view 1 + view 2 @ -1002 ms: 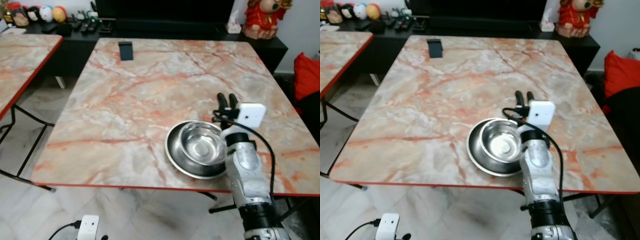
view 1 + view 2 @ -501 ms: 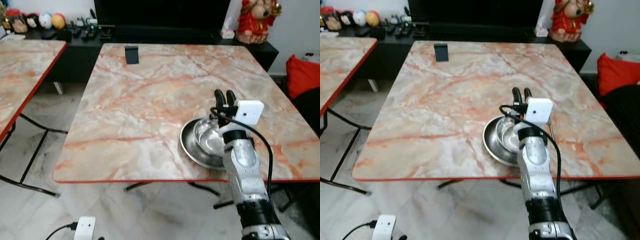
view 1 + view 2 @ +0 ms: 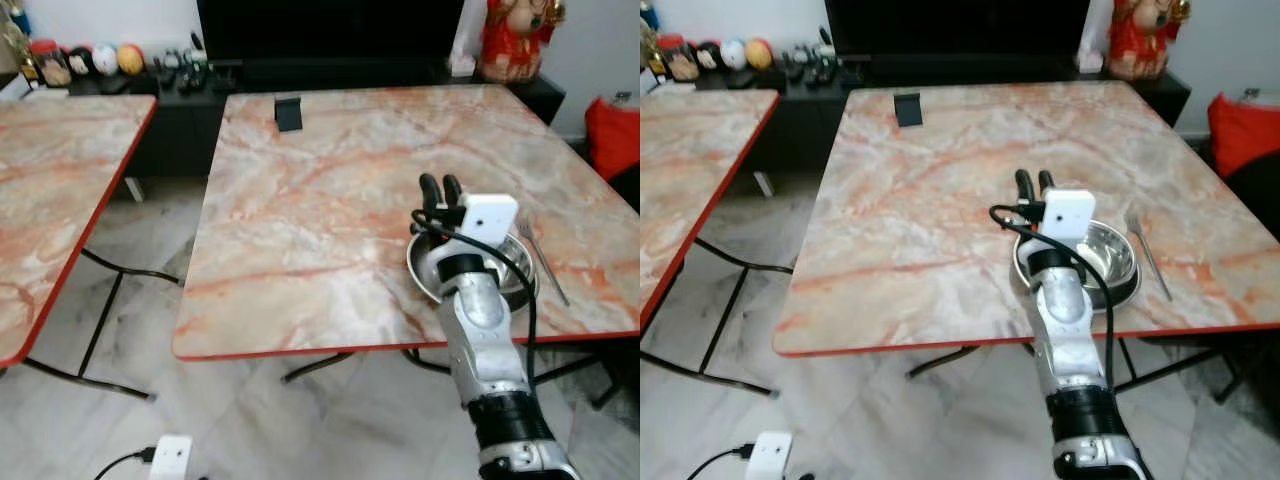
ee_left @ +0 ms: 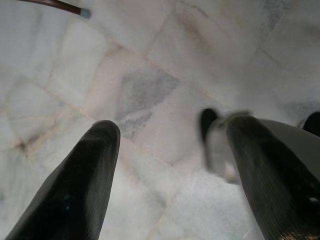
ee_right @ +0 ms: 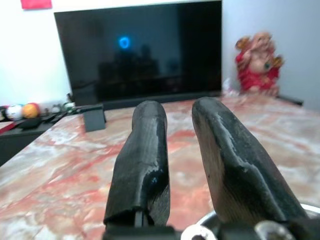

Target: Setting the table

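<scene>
Round steel bowl beside slim fork; veined marble table.

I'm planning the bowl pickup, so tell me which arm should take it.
Right. The right gripper is raised over the table right beside the steel bowl, fingers nearly together. The left gripper hangs open, pointing at the floor.
</scene>
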`<state>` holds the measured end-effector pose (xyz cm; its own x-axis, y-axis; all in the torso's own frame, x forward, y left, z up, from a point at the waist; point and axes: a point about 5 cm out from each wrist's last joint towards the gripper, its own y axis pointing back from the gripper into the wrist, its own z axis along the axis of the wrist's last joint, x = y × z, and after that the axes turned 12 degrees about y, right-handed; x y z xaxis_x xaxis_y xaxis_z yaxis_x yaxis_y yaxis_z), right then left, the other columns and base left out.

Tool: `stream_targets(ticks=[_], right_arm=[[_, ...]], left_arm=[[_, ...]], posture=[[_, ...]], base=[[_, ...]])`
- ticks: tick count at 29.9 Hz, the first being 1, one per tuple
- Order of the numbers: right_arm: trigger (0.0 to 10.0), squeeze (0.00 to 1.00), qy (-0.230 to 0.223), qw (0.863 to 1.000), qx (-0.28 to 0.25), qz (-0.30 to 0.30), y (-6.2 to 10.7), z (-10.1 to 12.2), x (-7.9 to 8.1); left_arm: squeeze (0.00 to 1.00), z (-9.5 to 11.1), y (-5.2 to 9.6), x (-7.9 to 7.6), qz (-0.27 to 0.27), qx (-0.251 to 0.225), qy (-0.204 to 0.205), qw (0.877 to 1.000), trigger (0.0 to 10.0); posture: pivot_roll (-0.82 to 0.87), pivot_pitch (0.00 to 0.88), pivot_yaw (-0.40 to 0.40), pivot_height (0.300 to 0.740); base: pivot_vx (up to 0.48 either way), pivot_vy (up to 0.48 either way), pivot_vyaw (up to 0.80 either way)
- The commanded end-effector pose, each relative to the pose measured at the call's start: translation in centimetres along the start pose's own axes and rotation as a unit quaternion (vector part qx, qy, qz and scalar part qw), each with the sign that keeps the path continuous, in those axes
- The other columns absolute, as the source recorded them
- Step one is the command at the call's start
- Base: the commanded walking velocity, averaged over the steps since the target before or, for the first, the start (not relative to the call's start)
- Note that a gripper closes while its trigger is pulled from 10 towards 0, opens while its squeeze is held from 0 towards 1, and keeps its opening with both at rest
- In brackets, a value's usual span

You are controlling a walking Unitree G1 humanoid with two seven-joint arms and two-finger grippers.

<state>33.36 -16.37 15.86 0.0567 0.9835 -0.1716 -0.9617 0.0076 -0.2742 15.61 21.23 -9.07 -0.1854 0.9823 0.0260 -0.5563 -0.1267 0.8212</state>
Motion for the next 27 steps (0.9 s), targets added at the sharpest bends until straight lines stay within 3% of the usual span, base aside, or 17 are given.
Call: stream_targets(ticks=[1, 27], right_arm=[[10.0, 0.0, -0.007, 1.0, -0.008, 0.008, -0.32, 0.47, 0.7], [10.0, 0.0, -0.014, 1.0, -0.007, 0.007, -0.61, 0.64, 1.4]], left_arm=[[0.0, 0.12, 0.01, 0.61, 0.011, 0.001, -0.001, 1.0, 10.0], [0.0, 0.46, -0.05, 0.85, 0.014, -0.002, -0.001, 1.0, 10.0]], posture=[[-0.05, 0.002, -0.01, 0.74], [-0.05, 0.025, 0.013, 0.74]], base=[[0.0, 0.345, 0.0], [0.0, 0.344, 0.0]])
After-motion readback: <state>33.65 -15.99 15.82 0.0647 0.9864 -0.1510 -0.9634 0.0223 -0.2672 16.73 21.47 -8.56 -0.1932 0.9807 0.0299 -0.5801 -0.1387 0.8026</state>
